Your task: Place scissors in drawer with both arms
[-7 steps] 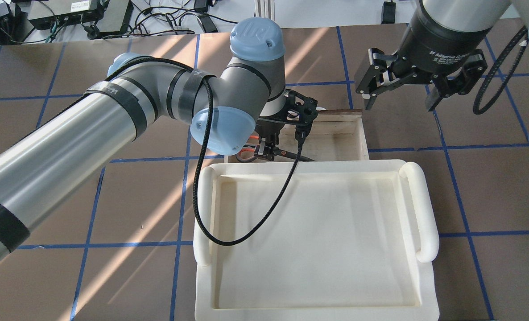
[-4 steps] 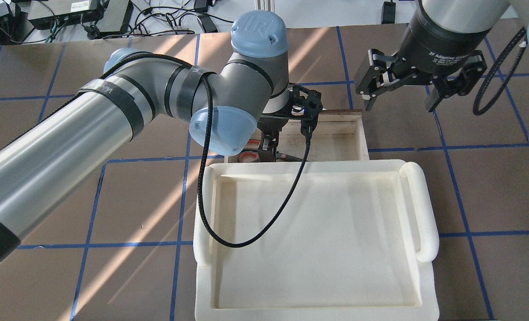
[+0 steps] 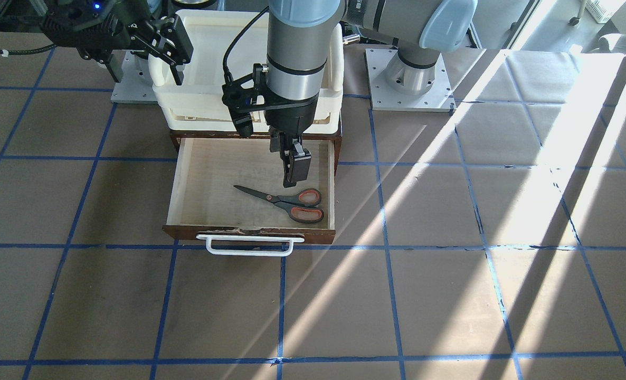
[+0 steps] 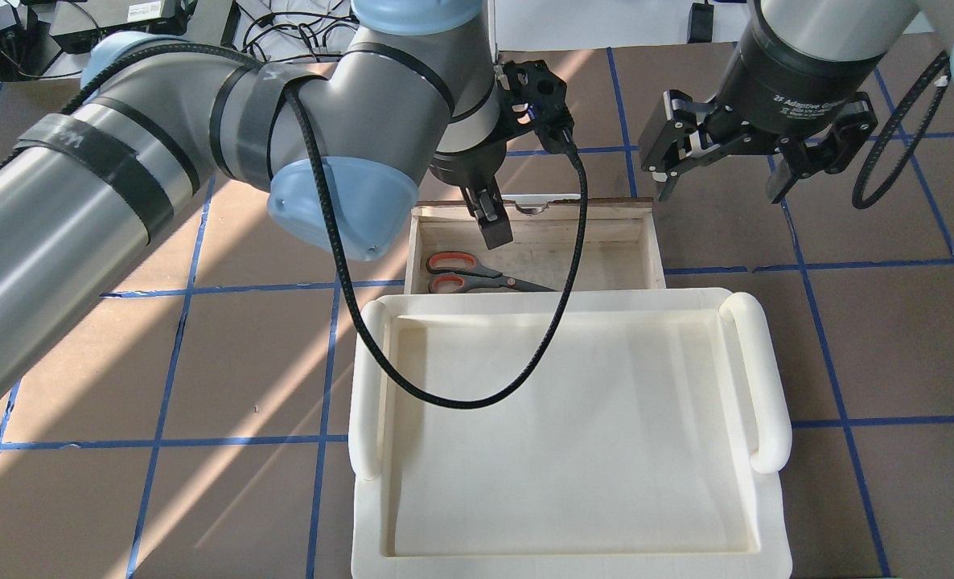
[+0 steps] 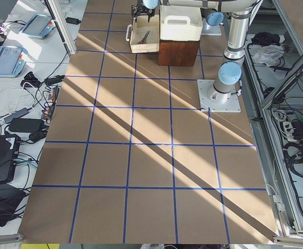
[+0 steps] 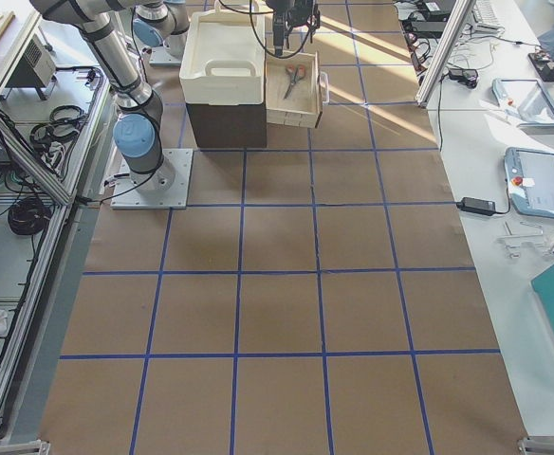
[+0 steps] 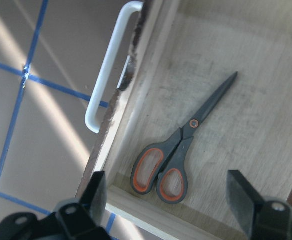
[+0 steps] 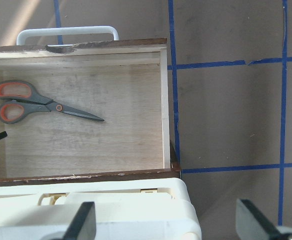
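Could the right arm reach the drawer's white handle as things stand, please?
Probably yes: the handle juts out unobstructed, and the left tool hangs over the drawer interior, not over it.

brown table [image 3: 450,295], blue tape grid; carries dark cabinet [image 5: 178,53], arm base plates [image 3: 408,79].

Straight below the left hand [image 4: 495,229] you have the drawer [image 4: 652,241], pulled out from under the tray [image 4: 766,378], which sits behind that hand, on the robot's side. The scissors [image 4: 477,277] lie flat in the drawer beneath the hand and apart from it, loops to its left, blades pointing right. The right hand [image 4: 718,191] hangs well to the right, near the drawer's right wall, above the worktop [image 4: 887,338]. The drawer's handle [image 3: 244,253] lies beyond the left hand.
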Available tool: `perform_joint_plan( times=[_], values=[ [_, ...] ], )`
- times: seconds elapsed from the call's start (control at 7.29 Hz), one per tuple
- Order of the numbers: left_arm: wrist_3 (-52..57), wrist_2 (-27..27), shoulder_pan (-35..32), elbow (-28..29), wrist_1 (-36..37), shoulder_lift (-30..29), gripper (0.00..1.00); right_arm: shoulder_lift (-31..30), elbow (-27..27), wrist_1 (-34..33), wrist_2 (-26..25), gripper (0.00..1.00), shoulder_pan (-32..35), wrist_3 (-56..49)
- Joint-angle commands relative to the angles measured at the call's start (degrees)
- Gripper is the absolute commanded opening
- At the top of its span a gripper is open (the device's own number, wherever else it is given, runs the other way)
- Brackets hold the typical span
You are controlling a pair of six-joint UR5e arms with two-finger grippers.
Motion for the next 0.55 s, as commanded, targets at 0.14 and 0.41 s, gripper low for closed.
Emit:
perform_joint_plan(
  times=[0.14, 0.41],
  values=[
    [-34.5, 1.1, 8.8, 0.4, -1.5, 4.3, 1.0, 0.0, 0.1, -0.1, 0.1, 1.0, 0.0, -0.2],
    [-42.5, 1.2, 14.5, -0.3, -6.5, 5.6, 1.0, 0.0, 0.1, 0.0, 0.2, 1.0, 0.0, -0.1]
  ],
)
